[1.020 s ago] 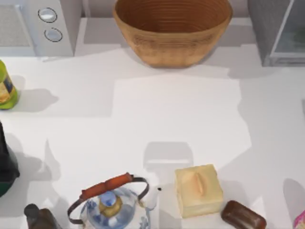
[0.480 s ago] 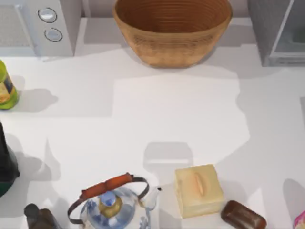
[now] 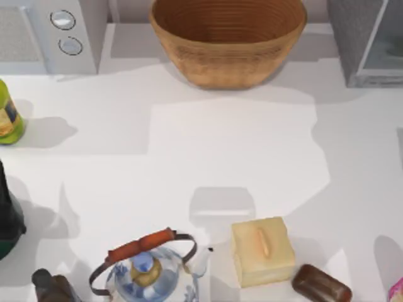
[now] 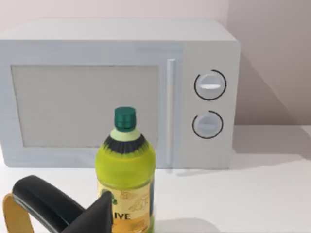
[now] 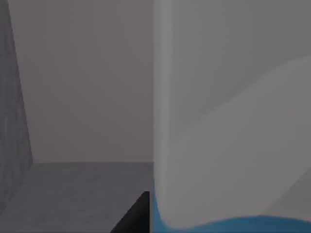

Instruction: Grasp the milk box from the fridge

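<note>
White tabletop, fridge (image 3: 368,44) at far right; right wrist view sits inside, close against the milk box (image 5: 228,111), lined up for grasping; finger state indeterminable

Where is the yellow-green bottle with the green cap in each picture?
Top view: the yellow-green plastic bottle with the green cap stands at the table's left edge, partly cut off.
Left wrist view: it stands upright in front of the boxy white microwave with two round knobs.
Right wrist view: this faces the white-and-blue milk box inside the grey fridge instead.
Shared landmark: the microwave.
</note>
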